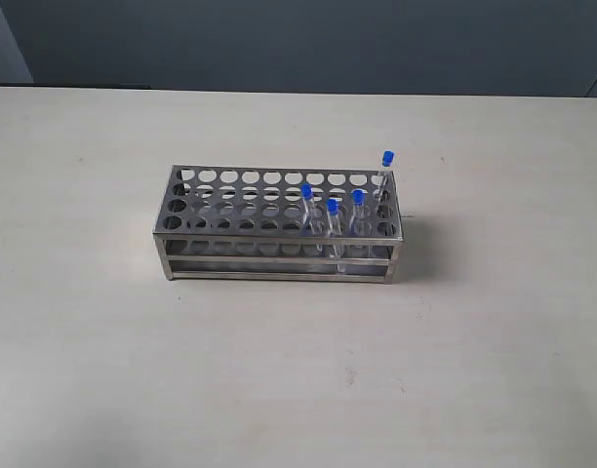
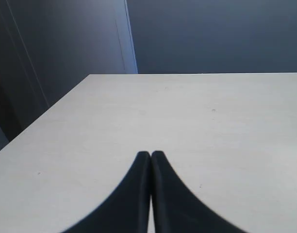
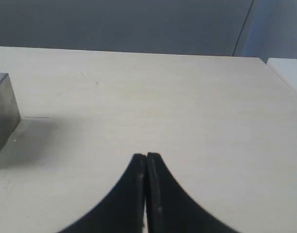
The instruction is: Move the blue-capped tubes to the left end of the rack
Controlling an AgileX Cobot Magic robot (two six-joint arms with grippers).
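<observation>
Toward the right end of the rack stand all four blue-capped tubes, three clustered in the nearer rows and one at the far right corner; the rack lies mid-way on the desk with its long axis running left to right, so each tube must travel leftward along that axis; the holes at the left end look unfilled; the right hand, fingers pressed together and holding nothing, sees the rack's end wall and one blue cap, so it is likely the nearer; the left hand, likewise pressed together, faces only bare desk.
</observation>
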